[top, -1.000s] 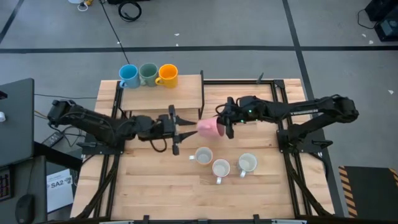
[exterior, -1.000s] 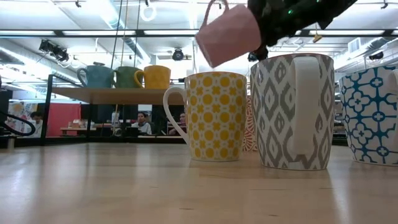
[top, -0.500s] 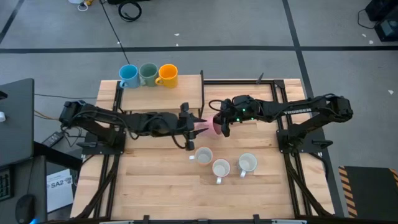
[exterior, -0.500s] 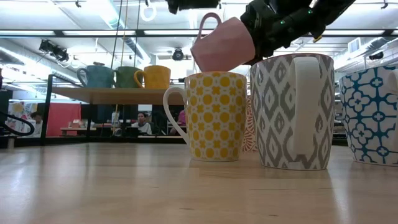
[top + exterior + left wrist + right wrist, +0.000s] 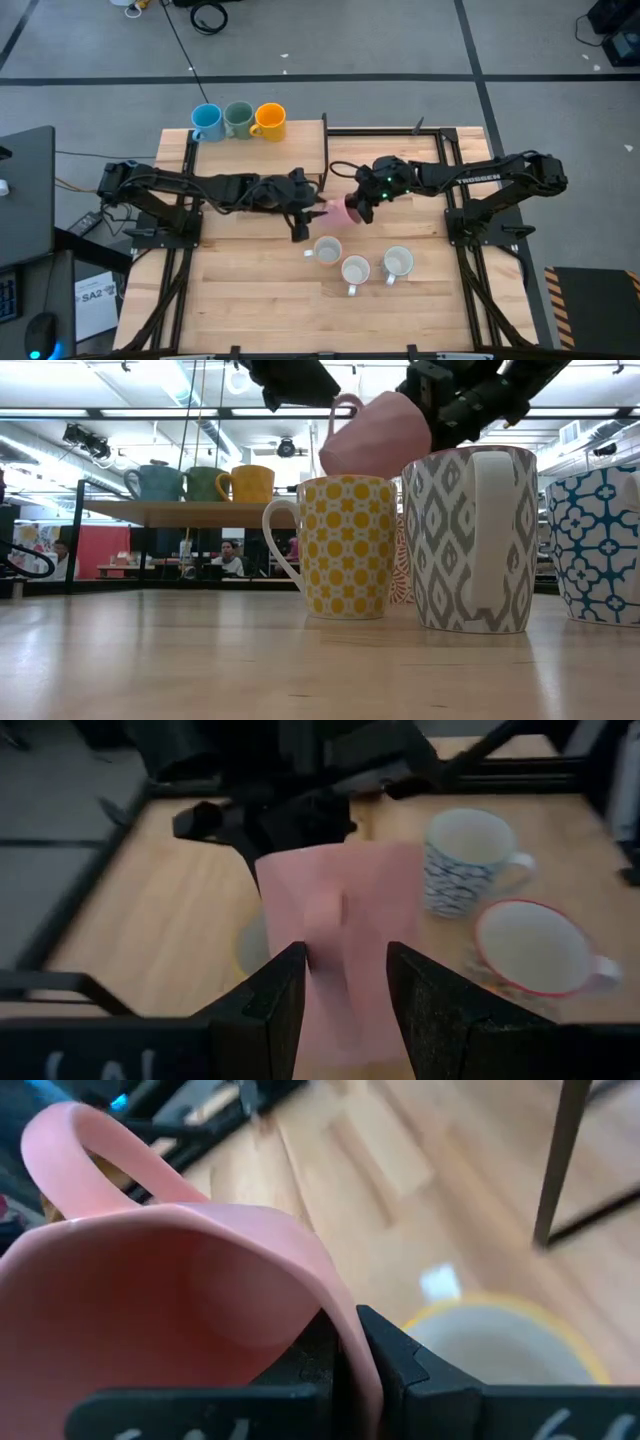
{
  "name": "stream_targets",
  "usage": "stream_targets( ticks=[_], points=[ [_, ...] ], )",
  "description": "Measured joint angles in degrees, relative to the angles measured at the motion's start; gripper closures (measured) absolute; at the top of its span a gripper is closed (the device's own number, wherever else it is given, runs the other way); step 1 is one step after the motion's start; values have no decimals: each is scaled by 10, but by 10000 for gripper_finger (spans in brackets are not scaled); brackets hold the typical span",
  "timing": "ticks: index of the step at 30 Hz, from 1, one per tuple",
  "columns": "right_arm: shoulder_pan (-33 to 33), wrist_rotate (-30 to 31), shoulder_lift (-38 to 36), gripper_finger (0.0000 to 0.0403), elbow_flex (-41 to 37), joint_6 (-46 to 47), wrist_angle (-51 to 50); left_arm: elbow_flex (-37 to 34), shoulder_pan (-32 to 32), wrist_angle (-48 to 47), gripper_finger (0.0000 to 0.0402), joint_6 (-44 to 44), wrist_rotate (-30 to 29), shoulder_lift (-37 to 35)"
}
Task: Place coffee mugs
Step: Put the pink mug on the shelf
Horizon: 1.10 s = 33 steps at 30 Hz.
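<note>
Three mugs already stand in a row on the raised shelf (image 5: 300,150) at the far left of the worktop (image 5: 250,290): the blue mug (image 5: 207,122), the green mug (image 5: 238,119) and the orange-yellow mug (image 5: 269,120); the shelf board beside the orange-yellow one is bare, so you have room there. Four patterned white mugs wait on the worktop near its middle: the yellow-patterned mug (image 5: 346,546), the grey-patterned mug (image 5: 470,539), the blue-patterned mug (image 5: 597,544) and the red-patterned mug; judging by that, the job looks roughly half done.

The pink mug (image 5: 340,212) is in the air between the two arms, tilted, just above the yellow-patterned one. Your right gripper (image 5: 340,1350) has its fingers pinched tight on the pink mug's rim, one inside and one outside the wall. Your left gripper (image 5: 345,985) has come in from the other side with its fingers part open, straddling the mug's handle side; whether they touch it you cannot tell from these views, so treat this as a handover not yet completed.

Mind your clearances: the waiting mugs sit close below; the shelf edge and its dark frame posts lie just behind the left arm; the open worktop toward the near edge is your free space.
</note>
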Motion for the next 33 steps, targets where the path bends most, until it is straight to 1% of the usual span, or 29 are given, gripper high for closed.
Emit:
stream_targets(
  ticks=[3,9,15,20,24,27,33],
  points=[
    [0,-14,0,369,0,26,-25,0,1,5,253,-19,19,0],
    [0,-21,0,369,0,42,-25,0,14,10,253,-49,59,9],
    [-1,-20,0,369,0,42,-32,0,27,22,253,-50,66,16],
    [1,-27,0,369,0,37,-68,0,29,68,253,-50,57,16],
    [1,-26,0,369,0,37,-69,0,32,81,253,-50,57,18],
    [1,-23,0,369,0,34,-68,0,33,81,253,-52,59,20],
    [1,-23,0,369,0,34,-62,-1,33,76,253,-53,59,48]
  ],
)
